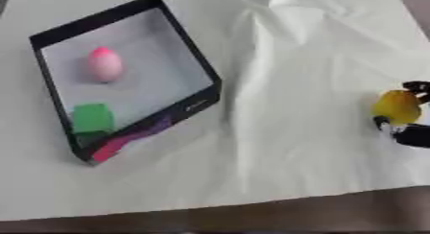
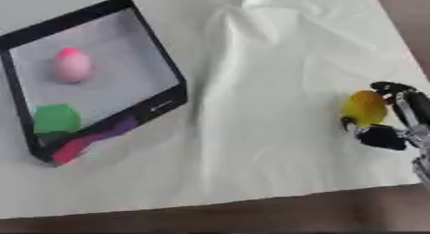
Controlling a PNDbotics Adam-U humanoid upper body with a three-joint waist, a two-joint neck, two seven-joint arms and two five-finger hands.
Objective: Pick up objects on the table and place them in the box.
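Yellow rounded object [image 2: 364, 107] is pinched by the right hand [image 2: 401, 120] at the right edge of the white cloth [image 2: 268, 132].

Black fingers [image 2: 391, 88] are curled over the top of the yellow object and the thumb is pressed in below it, so the object is held between them, well apart from the box [image 1: 190, 51]. The black-walled box is set at the left of the cloth, tilted askew; a pink egg-shaped object [image 1: 105, 64] is seen lying on its pale floor, and a green block [image 1: 91, 117] is seen near its front corner. The left hand is not shown.
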